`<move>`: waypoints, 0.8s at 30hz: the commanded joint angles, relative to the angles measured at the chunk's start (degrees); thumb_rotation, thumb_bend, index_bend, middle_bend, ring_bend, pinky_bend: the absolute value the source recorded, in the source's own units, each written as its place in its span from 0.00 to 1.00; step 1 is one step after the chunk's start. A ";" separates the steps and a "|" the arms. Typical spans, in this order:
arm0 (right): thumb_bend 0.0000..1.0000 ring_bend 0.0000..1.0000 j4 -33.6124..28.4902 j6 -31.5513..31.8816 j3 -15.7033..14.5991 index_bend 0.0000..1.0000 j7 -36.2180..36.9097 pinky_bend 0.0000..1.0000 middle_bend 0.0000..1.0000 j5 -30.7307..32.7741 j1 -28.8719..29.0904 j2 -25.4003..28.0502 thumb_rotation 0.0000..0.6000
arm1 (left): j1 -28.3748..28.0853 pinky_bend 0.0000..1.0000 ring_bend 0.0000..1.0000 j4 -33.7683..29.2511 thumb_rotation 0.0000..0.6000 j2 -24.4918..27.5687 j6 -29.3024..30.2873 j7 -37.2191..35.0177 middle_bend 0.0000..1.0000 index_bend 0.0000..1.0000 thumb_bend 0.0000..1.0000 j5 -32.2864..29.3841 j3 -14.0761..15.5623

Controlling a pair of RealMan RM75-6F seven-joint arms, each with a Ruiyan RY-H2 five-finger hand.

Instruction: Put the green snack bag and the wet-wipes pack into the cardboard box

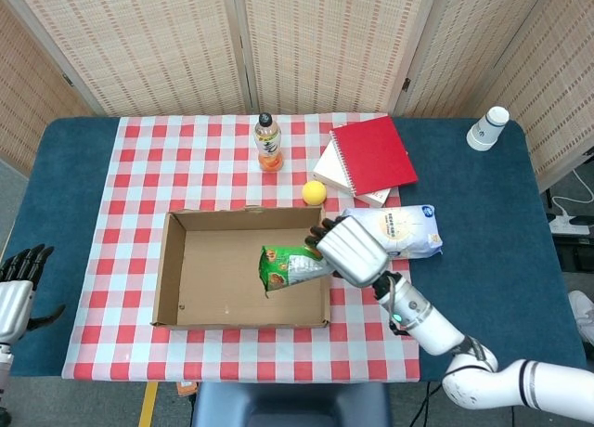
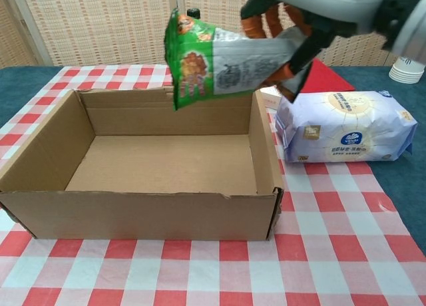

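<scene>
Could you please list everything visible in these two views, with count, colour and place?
green snack bag: one, green, held in the air over the box's right part
cardboard box: one, brown, open, mid-cloth
wet-wipes pack: one, pale blue-white, right of box
bottle: one, orange drink, behind box
ball: one, yellow, behind box
notebook: one, red, on a white book
paper cups: white stack, far right
tablecloth: red-white check
left hand: idle at the left edge of the table
right hand: holds bag
</scene>
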 commanded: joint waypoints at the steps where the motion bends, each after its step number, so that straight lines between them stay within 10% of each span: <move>1: 0.28 0.57 6.82 -3.40 1.78 0.74 2.74 0.75 0.57 1.11 5.01 -6.48 1.00 | -0.04 0.09 0.00 0.23 1.00 -0.08 -0.08 -0.40 0.00 0.00 0.20 -0.07 -0.08; 10: 0.24 0.54 19.94 -5.41 1.84 0.69 7.38 0.73 0.57 2.67 11.12 -16.18 1.00 | -0.29 0.09 0.00 1.20 1.00 -0.24 -0.66 -1.71 0.00 0.00 0.20 0.02 -0.05; 13: 0.05 0.30 19.65 -10.81 1.77 0.43 8.64 0.44 0.44 7.22 12.59 -15.89 1.00 | -0.14 0.09 0.00 1.40 1.00 -0.04 -0.45 -2.34 0.00 0.00 0.20 0.00 -0.12; 16: 0.00 0.00 18.02 -14.67 2.38 0.04 6.10 0.03 0.09 12.52 13.96 -14.87 1.00 | -0.08 0.09 0.00 1.56 1.00 0.12 -0.41 -3.00 0.00 0.00 0.20 -0.24 -0.32; 24: 0.00 0.00 14.43 -10.71 1.84 0.00 2.33 0.00 0.01 14.38 13.45 -12.43 1.00 | -0.08 0.09 0.00 1.70 1.00 0.38 -0.74 -3.93 0.00 0.00 0.20 -0.42 -0.37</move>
